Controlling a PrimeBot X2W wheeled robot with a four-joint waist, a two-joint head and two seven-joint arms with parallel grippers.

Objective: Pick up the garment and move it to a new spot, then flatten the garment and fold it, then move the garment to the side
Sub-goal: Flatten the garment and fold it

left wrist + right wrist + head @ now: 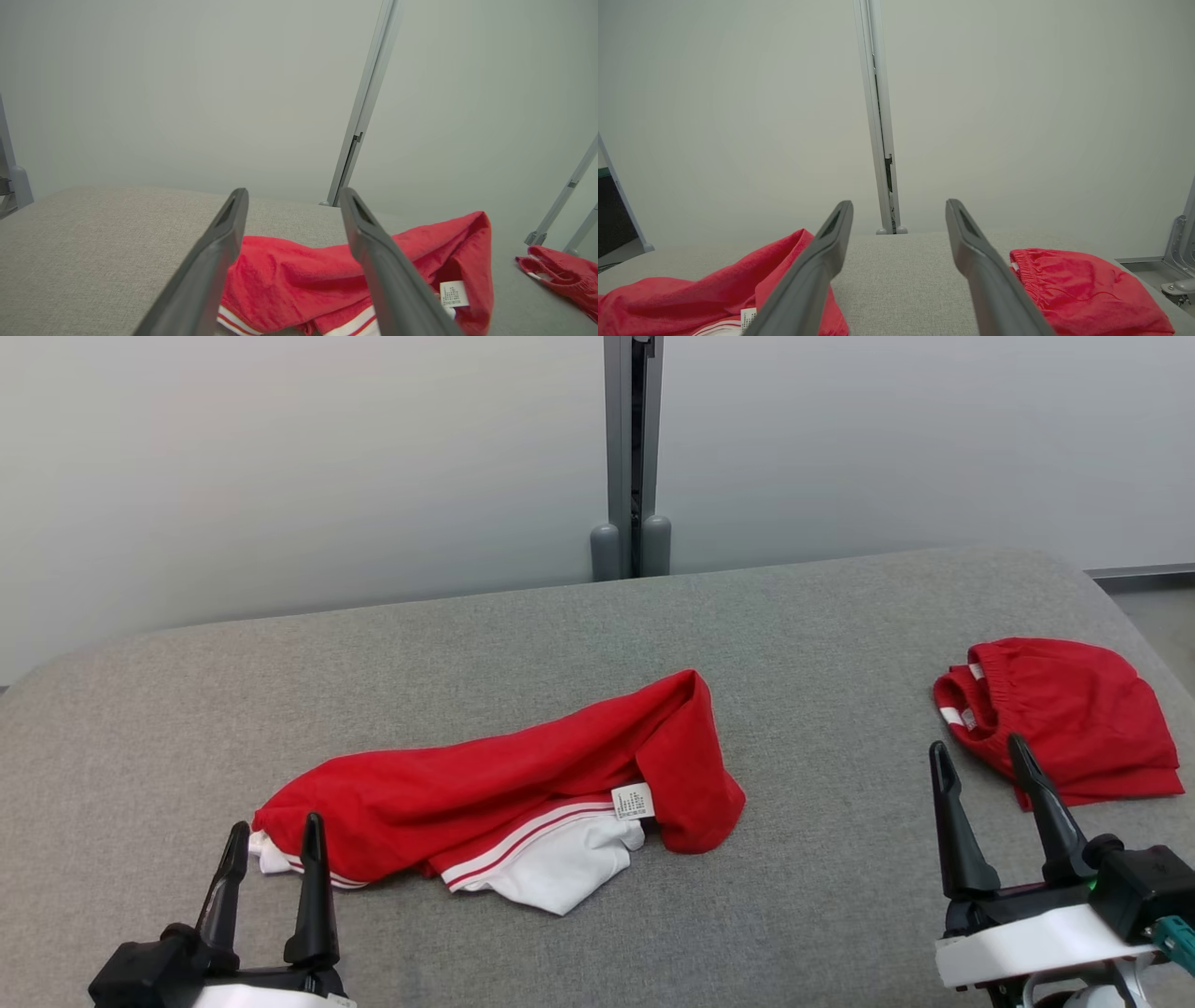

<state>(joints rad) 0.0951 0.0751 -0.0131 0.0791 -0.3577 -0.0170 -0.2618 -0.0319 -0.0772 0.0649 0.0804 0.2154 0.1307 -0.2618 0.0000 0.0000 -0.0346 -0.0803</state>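
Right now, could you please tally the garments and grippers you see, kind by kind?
Garments: 2, the crumpled red-and-white garment and the folded red garment
Grippers: 2, the left gripper and the right gripper, both open
Total: 4

garment (485, 793): on table (840, 915), middle | second garment (1064, 714): right, well apart | post (633, 457): behind table

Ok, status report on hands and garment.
Left hand open, empty, by the left end of the crumpled red-and-white garment. Right hand open, empty. Folded red shorts lie apart, to the right.
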